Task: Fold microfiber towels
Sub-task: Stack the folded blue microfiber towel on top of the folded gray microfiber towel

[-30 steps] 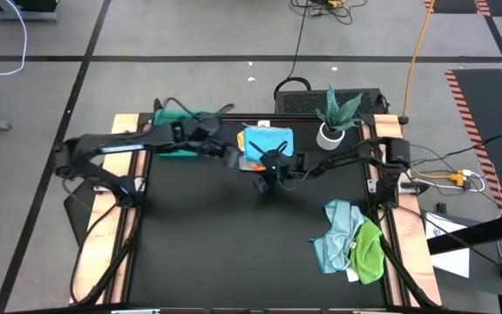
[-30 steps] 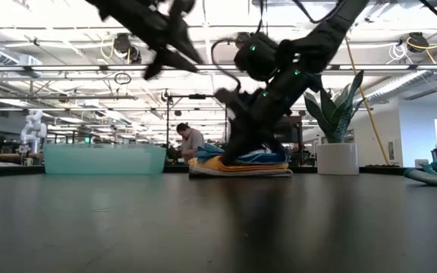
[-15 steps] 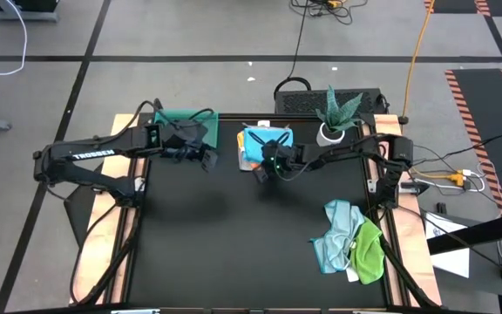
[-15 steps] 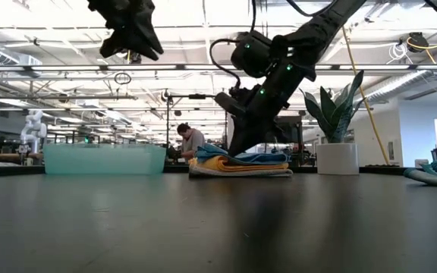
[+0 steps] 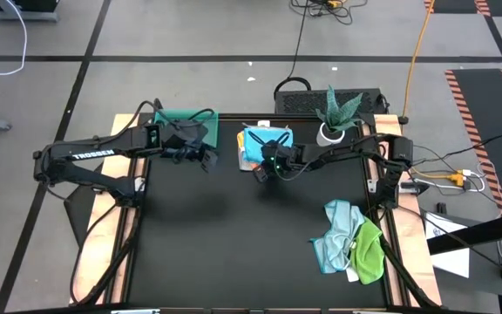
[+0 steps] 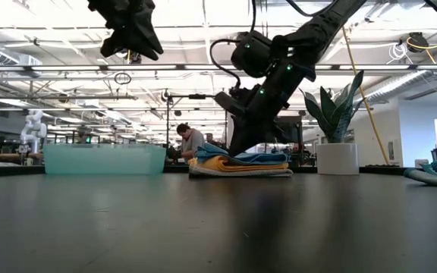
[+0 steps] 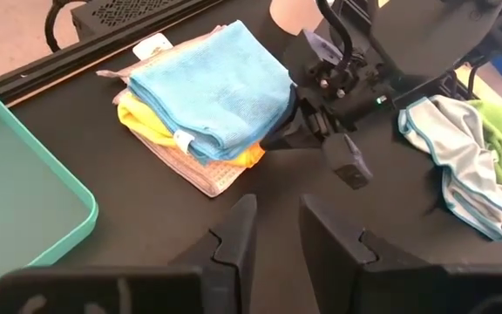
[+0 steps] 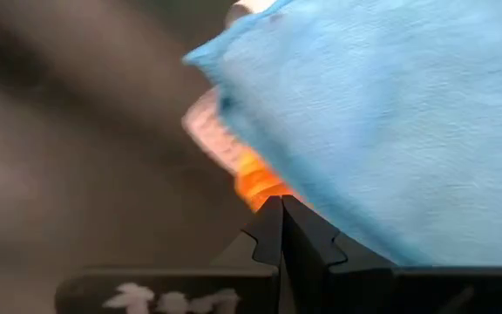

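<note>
Bright blue microfibre lay on top of the folded stack (image 7: 206, 105), with the yellow-orange towel (image 7: 146, 118) under it and the white-grey one (image 7: 200, 174) at the bottom, all squared up near the far edge of the table, beside the teal tray (image 5: 184, 118). The right gripper (image 5: 262, 169) sat at the near edge of that stack with its fingers pressed fully together, their tips right against the blue and orange folds and gripping nothing, as its own wrist view showed. The left gripper (image 5: 206, 159) hung high above the table by the tray, its fingers (image 7: 234, 235) narrowly parted and empty.

Well apart, at the right side of the table, the pale blue towel (image 5: 336, 228) and the green towel (image 5: 369, 251) lay crumpled together, not yet folded.

These cloths looked light, limp and a little clingy, so I judged they would sag and drag unless pinched at a corner or hem; the small white tags marked edges worth seeking. A potted plant (image 5: 335, 118) stood to the right of the stack. In the low view a person (image 6: 189, 141) sat far behind the table.
</note>
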